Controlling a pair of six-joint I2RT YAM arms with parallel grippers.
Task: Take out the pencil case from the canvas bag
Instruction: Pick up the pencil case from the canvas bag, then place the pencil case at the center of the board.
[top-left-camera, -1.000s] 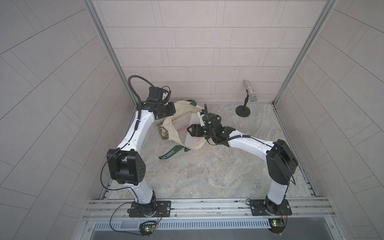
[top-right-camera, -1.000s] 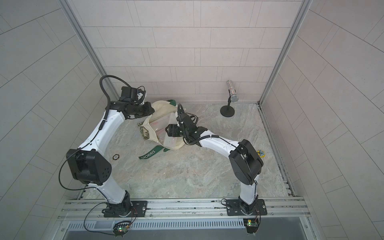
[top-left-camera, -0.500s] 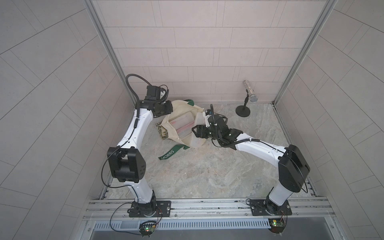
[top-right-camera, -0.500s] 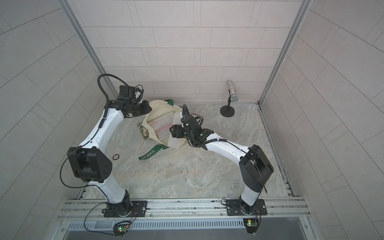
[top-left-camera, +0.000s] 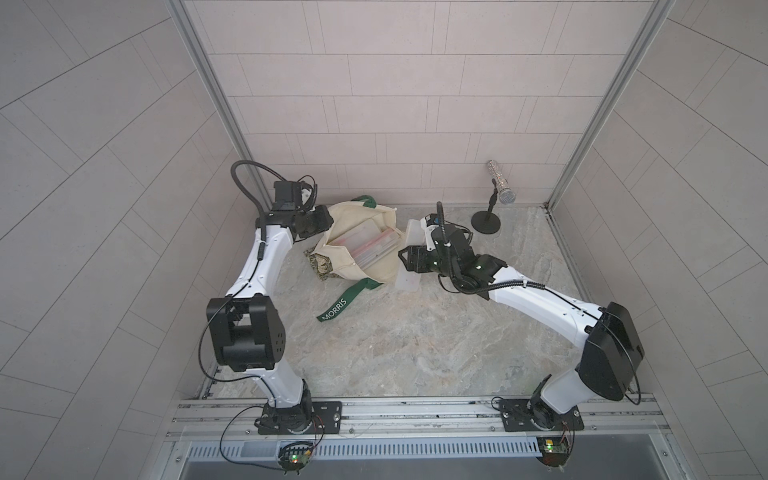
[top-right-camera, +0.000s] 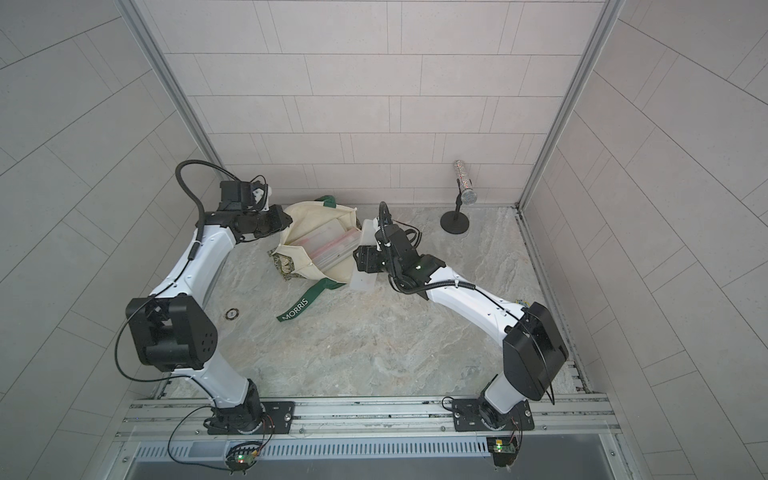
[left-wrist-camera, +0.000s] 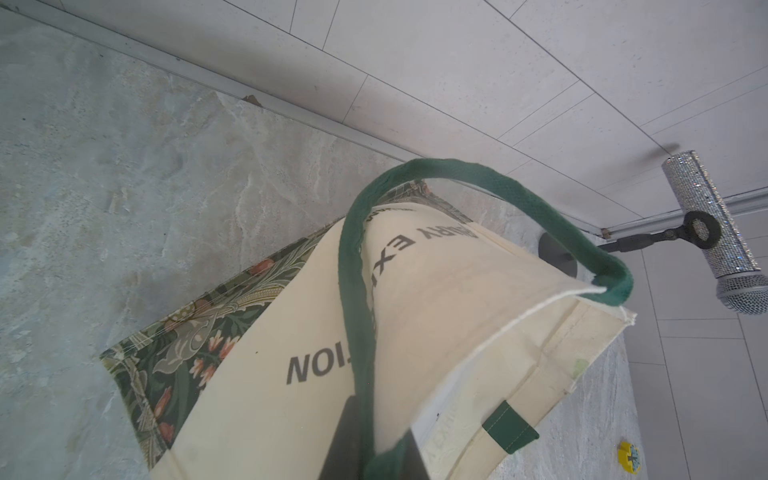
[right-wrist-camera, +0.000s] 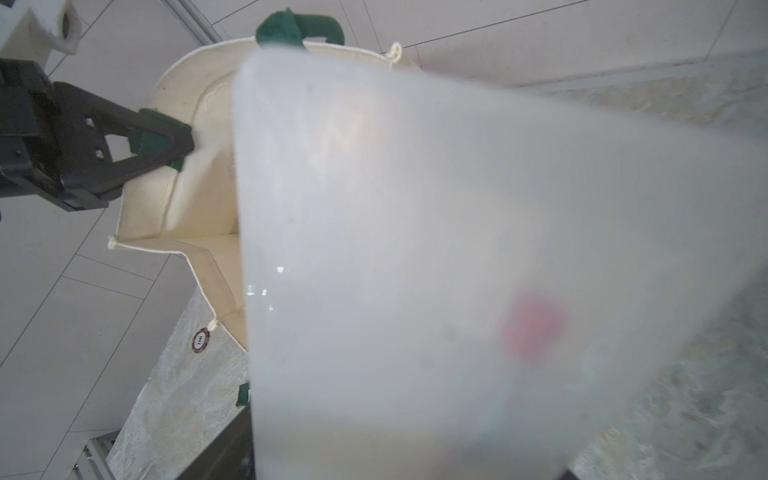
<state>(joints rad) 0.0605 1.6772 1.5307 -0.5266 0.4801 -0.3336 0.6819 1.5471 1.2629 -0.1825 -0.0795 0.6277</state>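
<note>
Plainly, the right gripper (top-left-camera: 404, 258) is clamped across the pencil case (top-left-camera: 408, 282), a frosted translucent box that sits just outside the mouth of the canvas bag (top-left-camera: 376, 272), close beside its rim. The left gripper (right-wrist-camera: 183, 145) is pinched tight on the bag's rim at a green strap tab (right-wrist-camera: 151, 141). A clear pouch (top-left-camera: 365, 249) (red-striped) lies inside the bag. In the right wrist view, something pink shows blurred through the case.

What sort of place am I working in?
Probably a purpose-built robot test booth: grey tiled wall panels close three sides, a marble-patterned tabletop fills it, and both white arms bolt to an aluminium base rail.
</note>
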